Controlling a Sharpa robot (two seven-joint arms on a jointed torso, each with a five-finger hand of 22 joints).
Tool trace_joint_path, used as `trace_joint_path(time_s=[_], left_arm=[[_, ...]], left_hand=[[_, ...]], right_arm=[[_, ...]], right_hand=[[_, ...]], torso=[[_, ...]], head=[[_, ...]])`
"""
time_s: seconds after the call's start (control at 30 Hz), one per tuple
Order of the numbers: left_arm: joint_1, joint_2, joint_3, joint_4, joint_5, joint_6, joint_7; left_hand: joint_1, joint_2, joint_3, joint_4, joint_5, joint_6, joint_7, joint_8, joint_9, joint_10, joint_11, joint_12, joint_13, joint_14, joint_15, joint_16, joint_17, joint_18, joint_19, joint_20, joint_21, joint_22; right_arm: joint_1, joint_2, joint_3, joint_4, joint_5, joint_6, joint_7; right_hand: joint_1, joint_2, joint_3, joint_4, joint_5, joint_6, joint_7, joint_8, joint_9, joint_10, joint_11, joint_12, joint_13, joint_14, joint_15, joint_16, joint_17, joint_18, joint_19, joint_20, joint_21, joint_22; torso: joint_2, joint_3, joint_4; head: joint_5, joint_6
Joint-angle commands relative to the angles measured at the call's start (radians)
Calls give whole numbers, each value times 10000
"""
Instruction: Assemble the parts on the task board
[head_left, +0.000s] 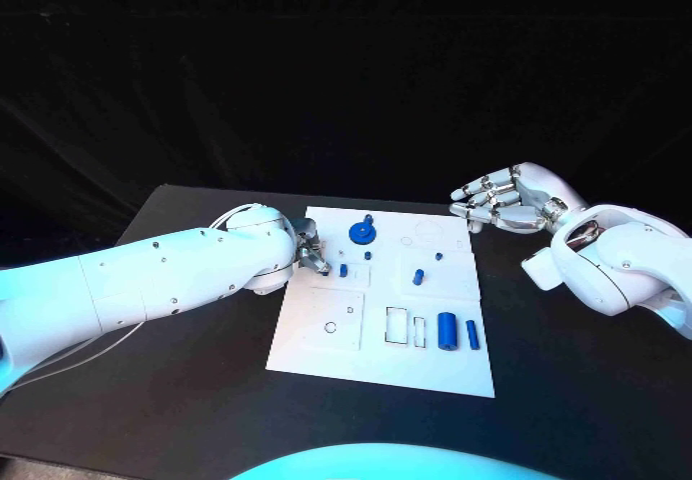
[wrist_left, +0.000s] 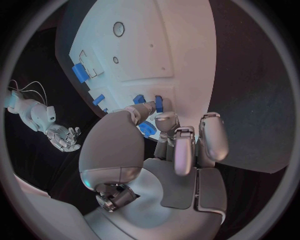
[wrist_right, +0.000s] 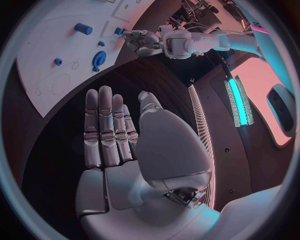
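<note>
Two blue bars lie loose at the board's five o'clock; a disc stands at twelve. Left hand pinches a blue part at the board's edge. Right hand hovers off-board, fingers half-curled, empty. Most assembly remains.

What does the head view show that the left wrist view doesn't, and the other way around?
Head view alone: the whole task board on the black table, with two blue cylinders lying beside rectangular slots, and the left arm. Left wrist view alone: the left hand from behind, its fingers curled at the board's edge over a small blue part. Both: the board, the round blue part, and the empty right hand.
</note>
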Motion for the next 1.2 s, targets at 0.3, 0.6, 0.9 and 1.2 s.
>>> trace_joint_path(time_s=[0.3, 0.6, 0.9, 1.2], left_arm=[[-41, 89, -24, -89, 79, 279, 33], [-37, 160, -14, -238, 90, 374, 25], [-32, 211, -3, -385, 91, 368, 23], [-27, 241, 0, -417, 90, 420, 27]], left_hand=[[-645, -454, 977, -1187, -5, 112, -309, 315, -160, 246, -155, 98, -14, 1037, -124, 95, 2558, -211, 73, 22, 16, 25], [-704, -571, 358, -618, -8, 200, -378, 418, -427, 288, -215, 161, -49, 1049, -184, 118, 2601, -221, 113, 25, 22, 73], [-632, -631, -373, -115, -7, 278, -411, 477, -713, 304, -228, 225, -80, 1050, -194, 119, 2604, -223, 124, 28, 14, 84], [-272, -519, -1751, 555, 4, 366, -412, 550, -1108, 310, -229, 329, -96, 1056, -195, 131, 2627, -230, 151, 35, 13, 119]], right_arm=[[-6, 10, 1, -6, -47, 125, 53], [-6, 10, 1, -12, -47, 152, 37], [-6, -2, 0, -10, -48, 172, 22], [-6, 0, 0, -16, -51, 179, 20]], right_hand=[[-112, 2, 11, 59, 53, 22, -4, 38, -3, 39, 14, 66, -19, 23, 1, -47, -4, 48, 23, 26, -65, -17], [-153, 26, 5, 84, 72, 20, -3, 46, -3, 40, 17, 77, -34, 26, 3, -57, -4, 48, 29, 26, -75, -27], [-172, 30, -2, 92, 78, 17, -2, 48, -4, 38, 19, 81, -40, 27, 4, -62, -4, 47, 30, 27, -79, -32], [-172, 30, -2, 92, 78, 17, -2, 48, -4, 38, 19, 81, -40, 27, 4, -62, -4, 47, 30, 27, -79, -32]], torso=[[-4, -3, 4], [-6, 1, -10], [-5, 1, -3], [1, -2, -9]], head=[[-5, -43], [3, -59], [-13, -60], [-34, -70]])
